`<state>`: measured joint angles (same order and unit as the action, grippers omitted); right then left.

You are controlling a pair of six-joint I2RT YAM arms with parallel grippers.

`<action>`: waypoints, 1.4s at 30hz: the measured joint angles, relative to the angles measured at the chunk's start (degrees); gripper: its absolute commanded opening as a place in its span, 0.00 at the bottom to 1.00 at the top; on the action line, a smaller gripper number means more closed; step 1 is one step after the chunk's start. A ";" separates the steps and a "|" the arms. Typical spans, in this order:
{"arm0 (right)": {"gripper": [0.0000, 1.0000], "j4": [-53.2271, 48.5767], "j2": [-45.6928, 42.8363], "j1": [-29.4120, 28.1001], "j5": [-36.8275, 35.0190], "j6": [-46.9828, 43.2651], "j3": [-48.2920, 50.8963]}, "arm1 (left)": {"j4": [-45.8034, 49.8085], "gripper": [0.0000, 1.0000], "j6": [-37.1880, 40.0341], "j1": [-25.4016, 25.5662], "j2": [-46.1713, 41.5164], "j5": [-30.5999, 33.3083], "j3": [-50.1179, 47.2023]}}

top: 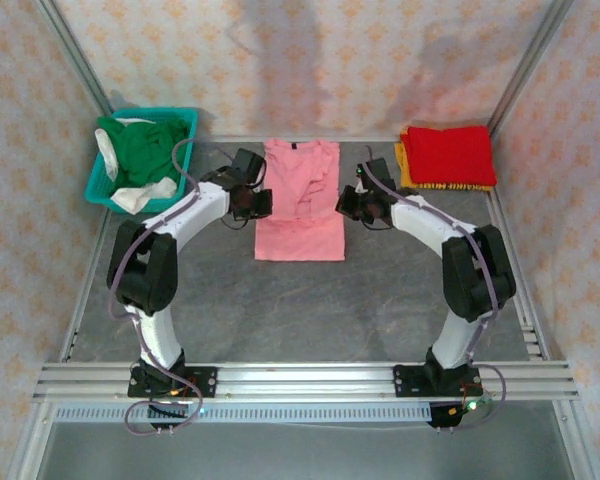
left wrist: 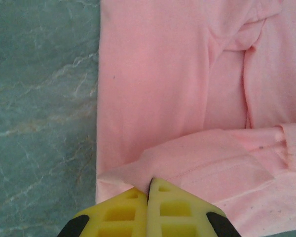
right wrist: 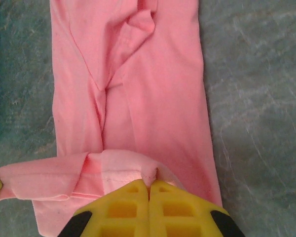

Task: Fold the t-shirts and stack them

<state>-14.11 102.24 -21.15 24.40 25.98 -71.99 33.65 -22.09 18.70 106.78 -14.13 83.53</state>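
- The left pincer (left wrist: 148, 190) is clamping a fold of the pink t-shirt (left wrist: 158, 89), with the cloth spreading out ahead of its tips.
- The right pincer (right wrist: 149, 183) is pinching that shirt's other edge, closed tight on fabric.
- The red t-shirt (top: 450, 153) is lying folded well beyond it.

No readable text, label, brand, number or sign appears on anything in these views.

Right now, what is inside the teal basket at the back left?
A crumpled dark green t-shirt fills the teal basket, with white cloth spilling over its near rim. Anything lying beneath them is covered.
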 measured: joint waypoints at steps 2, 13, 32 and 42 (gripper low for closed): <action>0.00 -0.09 1.70 0.57 0.00 -0.76 -1.97 | 0.07 0.00 0.87 -0.70 1.60 -0.02 1.90; 0.39 -4.37 19.02 5.14 0.79 -3.76 -24.96 | 4.81 0.55 4.59 -5.33 23.89 0.79 33.46; 0.08 17.88 4.09 -4.94 13.29 6.60 12.02 | -21.49 0.16 -2.56 2.54 -3.08 0.15 -20.28; 0.06 23.21 6.36 -4.90 11.85 7.50 17.42 | -31.45 0.15 -4.39 2.25 -2.21 -0.44 -27.80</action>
<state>9.10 108.60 -26.04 36.25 33.47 -54.57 2.20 -26.48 20.95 104.57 -14.57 55.72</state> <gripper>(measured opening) 0.063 0.148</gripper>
